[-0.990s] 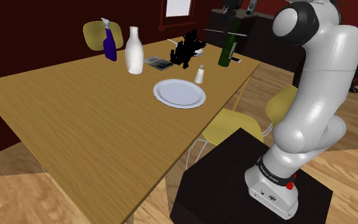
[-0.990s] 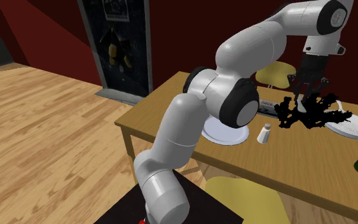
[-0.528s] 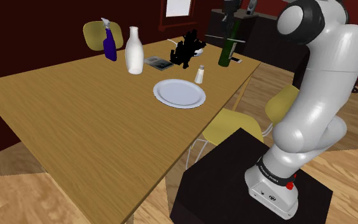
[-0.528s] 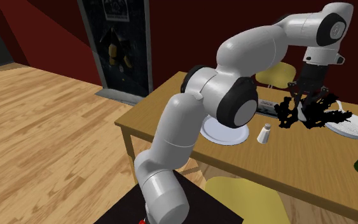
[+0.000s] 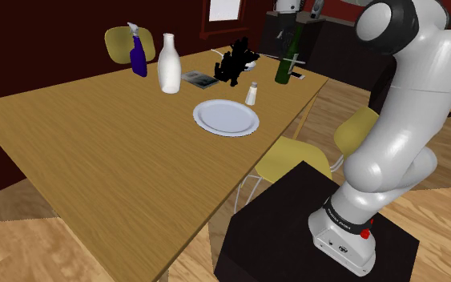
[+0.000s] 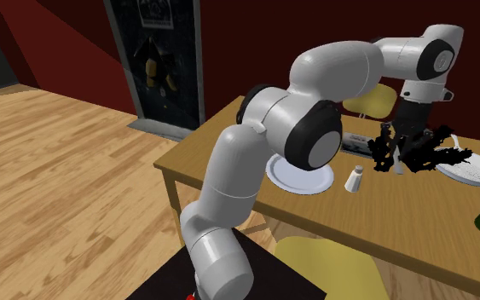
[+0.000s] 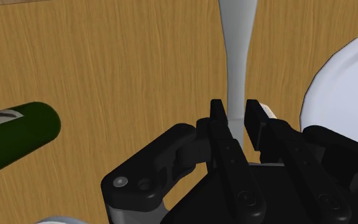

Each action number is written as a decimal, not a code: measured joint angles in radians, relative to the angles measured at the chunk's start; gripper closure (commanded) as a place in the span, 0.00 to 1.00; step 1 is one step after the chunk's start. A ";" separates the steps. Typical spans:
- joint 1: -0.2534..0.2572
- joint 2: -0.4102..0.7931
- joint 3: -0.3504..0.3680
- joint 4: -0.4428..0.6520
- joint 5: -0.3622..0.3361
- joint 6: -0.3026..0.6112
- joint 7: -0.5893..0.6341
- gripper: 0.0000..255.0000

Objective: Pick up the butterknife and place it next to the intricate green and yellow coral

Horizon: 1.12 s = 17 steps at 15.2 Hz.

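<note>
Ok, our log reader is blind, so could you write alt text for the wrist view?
The black gripper clasps a pale grey butterknife between its fingers, the knife reaching away over a wooden table. A dark green bottle shows to one side of the gripper, a white plate to the other.

Wooden table [image 5: 95, 152] — white plate [image 5: 226, 117], shaker [image 5: 251, 94], green bottle [image 5: 282, 74], white vase [image 5: 167, 64].

The wooden table [image 5: 95, 160] bears a plate [image 5: 226, 117], shaker [image 5: 251, 94], vase [image 5: 167, 64] and green bottle [image 5: 282, 74].

butterknife [image 7: 236, 57] — far end cut off, near end behind pincer [image 7: 235, 105] | green bottle [image 7: 12, 137], plate [image 7: 343, 89] — cropped
</note>
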 measured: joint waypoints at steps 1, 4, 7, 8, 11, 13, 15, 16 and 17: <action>-0.001 -0.003 0.000 -0.019 0.000 0.016 0.001 1.00; -0.002 -0.017 0.000 -0.079 0.001 0.062 0.006 1.00; -0.002 -0.016 0.000 -0.118 0.001 0.101 0.012 1.00; -0.002 -0.018 0.001 -0.133 0.001 0.114 0.015 1.00; -0.004 -0.025 0.000 -0.182 0.001 0.157 0.018 1.00; -0.003 -0.024 0.001 -0.208 0.000 0.183 0.023 1.00; -0.003 -0.025 0.001 -0.238 0.000 0.211 0.027 1.00; -0.004 -0.027 0.001 -0.255 0.000 0.226 0.028 1.00; -0.005 -0.024 0.000 -0.263 0.000 0.237 0.029 1.00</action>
